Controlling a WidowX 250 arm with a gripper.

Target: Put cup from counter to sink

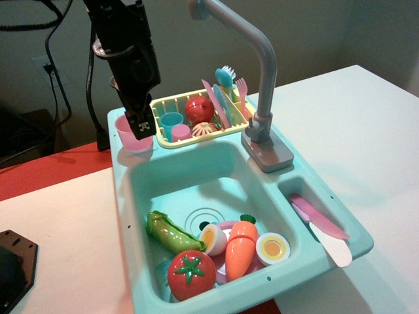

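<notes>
The light pink cup (129, 139) stands upright on the teal counter (122, 178) at the back left corner of the sink unit. My gripper (142, 123) hangs from the black arm right at the cup's right rim, its fingertips level with the top of the cup. The fingers are open but overlap from this angle, so I cannot tell whether they touch the cup. The sink (190, 178) lies just in front of the cup, with a tall grey faucet (263, 85) at its back right.
The sink holds a pea pod (171, 234), a tomato (191, 275), a carrot (240, 246) and egg halves (273, 248). The yellow dish rack (191, 141) beside the cup holds a small blue cup (171, 122) and cutlery. The narrow side compartment holds a pink knife (319, 219).
</notes>
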